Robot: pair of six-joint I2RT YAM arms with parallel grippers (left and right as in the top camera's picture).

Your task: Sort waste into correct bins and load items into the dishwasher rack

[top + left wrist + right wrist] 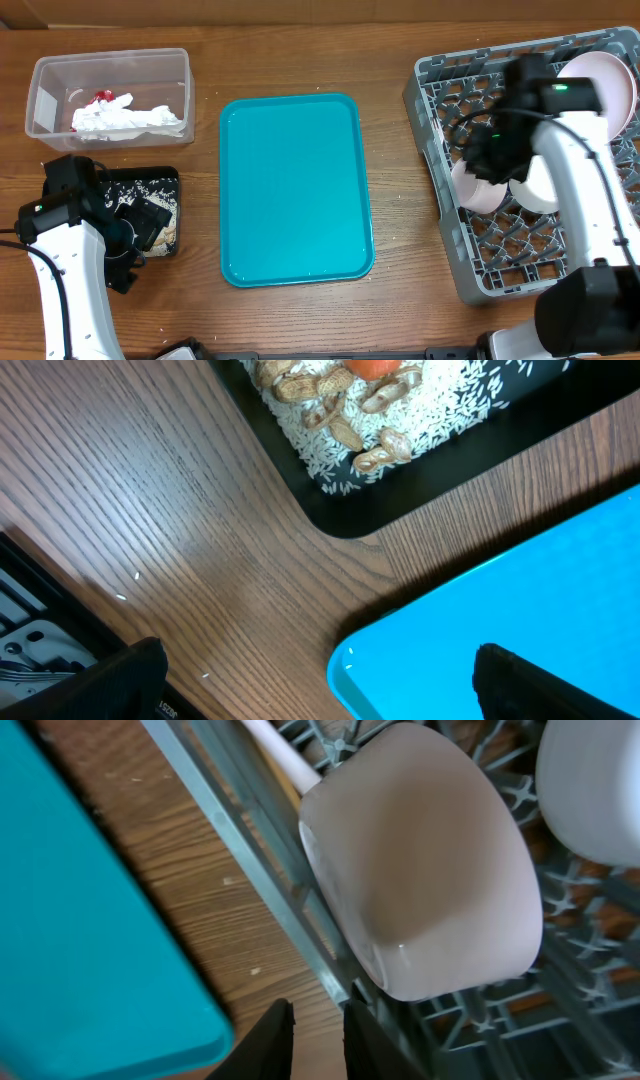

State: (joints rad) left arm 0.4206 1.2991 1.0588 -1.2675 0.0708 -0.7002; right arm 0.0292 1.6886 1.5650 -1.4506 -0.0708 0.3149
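Right tool (318, 1040) hangs just above the dishwasher rack (250, 860), at the wall that faces the teal tray (295, 190). Its fingers are almost together, with only a thin slit between them and nothing in it, so it grips no dish. Just ahead of it a small pink dish (430, 910) leans among the pegs close to that wall, its outer side turned to the wrist camera. That tilt suits a rack, since water can run off. A bowl (600, 780) rests right beside it, and the large plate (600, 85) lies nearly flat at the far corner. I cannot make out whether there is a cup in the rack or where it sits, and the arm covers part of the lattice. From this, loading looks close to done.

The teal tray lies in the middle of the worktop (400, 300) and carries nothing. Past it, the clear tub (45, 80) holds the crumpled napkins (125, 118) and the red wrapper (101, 97), dry rubbish kept apart from food. The black tray (400, 500) takes the food: rice (430, 410), peanuts (340, 430) and the tomato (375, 368) lie heaped in it. Left tool (335, 690) hovers wide open and empty over the wood where the black tray and the teal tray come near each other. It is probably parked there to leave the other arm room.
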